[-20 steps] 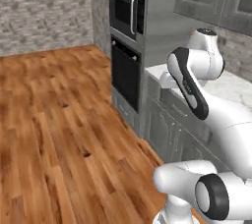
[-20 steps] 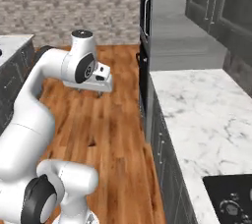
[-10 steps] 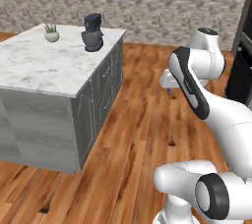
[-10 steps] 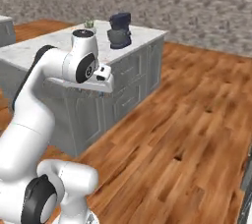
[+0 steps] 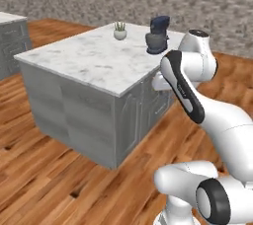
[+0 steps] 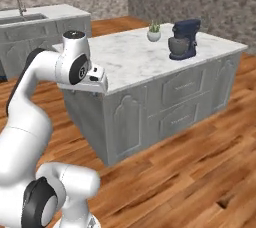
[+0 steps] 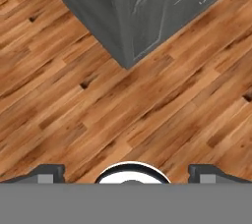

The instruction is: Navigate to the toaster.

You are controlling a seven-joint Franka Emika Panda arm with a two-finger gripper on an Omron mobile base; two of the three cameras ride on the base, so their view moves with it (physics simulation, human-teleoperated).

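Taken from left to right in the right base view, a second worktop (image 6: 47, 13) with a sink and tap stands at the far left, then the gripper (image 7: 126, 171), tucked at the arm's end and pointed down at the wooden floor (image 7: 147, 110), its tips set wide apart with nothing between them. Next comes the marble island worktop (image 6: 130, 59), with a small potted plant (image 6: 154, 31) near its far edge and a dark stand mixer (image 6: 183, 39) toward its far right corner. No toaster can be seen on either worktop, so its place cannot be told from here. The risk, as I judge it, is the island's near corner (image 7: 126, 63): the base sits near it, and a tight turn could clip the cabinet or swing the arm into the worktop's edge.
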